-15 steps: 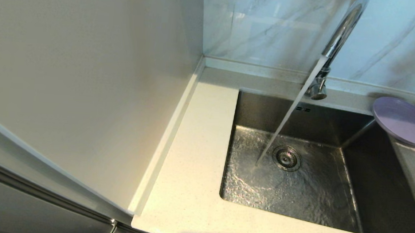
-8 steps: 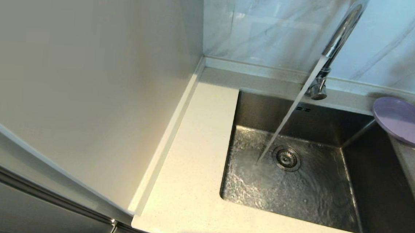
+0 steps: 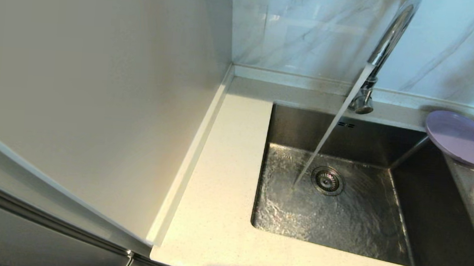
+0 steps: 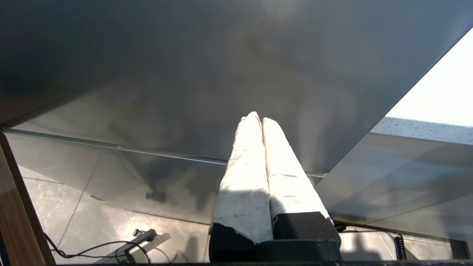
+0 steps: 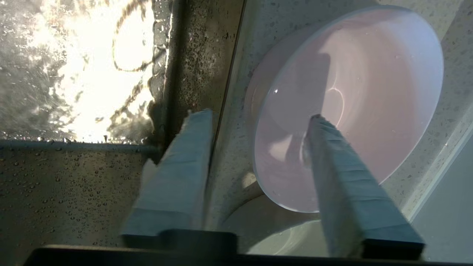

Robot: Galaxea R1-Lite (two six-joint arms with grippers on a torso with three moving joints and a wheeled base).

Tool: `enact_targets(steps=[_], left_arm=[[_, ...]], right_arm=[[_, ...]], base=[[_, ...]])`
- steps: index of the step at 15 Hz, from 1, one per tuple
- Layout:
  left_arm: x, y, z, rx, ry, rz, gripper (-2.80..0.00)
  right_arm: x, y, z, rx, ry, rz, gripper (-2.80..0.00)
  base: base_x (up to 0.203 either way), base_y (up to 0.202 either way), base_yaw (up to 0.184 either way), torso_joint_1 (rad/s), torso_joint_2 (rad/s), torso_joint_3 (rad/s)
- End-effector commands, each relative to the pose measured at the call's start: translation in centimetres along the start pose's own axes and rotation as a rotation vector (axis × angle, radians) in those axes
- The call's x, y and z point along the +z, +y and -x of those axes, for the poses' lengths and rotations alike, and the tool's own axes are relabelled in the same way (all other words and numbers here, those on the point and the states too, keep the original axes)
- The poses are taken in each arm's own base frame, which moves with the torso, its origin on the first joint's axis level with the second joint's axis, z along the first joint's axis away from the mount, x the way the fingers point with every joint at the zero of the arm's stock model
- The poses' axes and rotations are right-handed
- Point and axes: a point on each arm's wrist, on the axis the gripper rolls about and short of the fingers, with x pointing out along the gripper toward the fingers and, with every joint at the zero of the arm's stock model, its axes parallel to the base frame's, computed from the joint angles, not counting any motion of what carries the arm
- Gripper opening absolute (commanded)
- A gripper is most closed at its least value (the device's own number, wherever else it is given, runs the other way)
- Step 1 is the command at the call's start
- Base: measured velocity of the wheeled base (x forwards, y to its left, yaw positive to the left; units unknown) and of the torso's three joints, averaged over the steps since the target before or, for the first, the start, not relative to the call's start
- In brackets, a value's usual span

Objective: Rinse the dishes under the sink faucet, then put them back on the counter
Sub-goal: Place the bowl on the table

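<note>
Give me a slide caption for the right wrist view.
Right gripper, fingers open, over the pink bowl on the counter beside the wet sink.

One purple plate [image 3: 457, 138], one pink bowl [image 5: 354, 107], one pale dish [image 5: 273, 236] beneath it, one tap [image 3: 382, 47], one sink [image 3: 341, 198], one drain [image 3: 327, 180].

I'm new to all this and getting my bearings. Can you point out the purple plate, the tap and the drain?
lavender plate [image 3: 456, 136], head view, on its flat middle.
sink faucet [image 3: 389, 37], head view, on the curved chrome neck.
drain strainer [image 3: 327, 180], head view, on its centre in the basin floor.
</note>
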Motion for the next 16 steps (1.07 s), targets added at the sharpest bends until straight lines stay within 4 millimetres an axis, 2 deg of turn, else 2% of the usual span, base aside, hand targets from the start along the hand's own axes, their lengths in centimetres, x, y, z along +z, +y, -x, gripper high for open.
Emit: enact_targets(steps=[1, 4, 11, 12, 16], left_arm=[[0.0, 0.0, 0.0, 0.000, 0.000, 0.000, -2.80], [0.0, 0.0, 0.0, 0.000, 0.000, 0.000, -2.80], [0.0, 0.0, 0.0, 0.000, 0.000, 0.000, -2.80], [0.0, 0.0, 0.0, -0.001, 0.000, 0.000, -2.80], [0.0, 0.0, 0.0, 0.000, 0.000, 0.000, -2.80]], right_arm=[[0.0, 0.0, 0.1, -0.002, -0.002, 0.000, 0.00], [0.2, -0.3, 1.0, -0.016, -0.033, -0.030, 0.00], [0.6, -0.9, 6.5, -0.072, -0.181, -0.042, 0.00], [0.6, -0.9, 7.0, -0.078, -0.189, -0.046, -2.80], [0.0, -0.8, 9.1, -0.084, -0.206, -0.059, -2.80]], base=[[0.000, 0.000, 0.000, 0.000, 0.00, 0.000], [0.000, 0.000, 0.000, 0.000, 0.00, 0.000], [0.000, 0.000, 0.000, 0.000, 0.00, 0.000], [0.000, 0.000, 0.000, 0.000, 0.00, 0.000], [0.000, 0.000, 0.000, 0.000, 0.00, 0.000]])
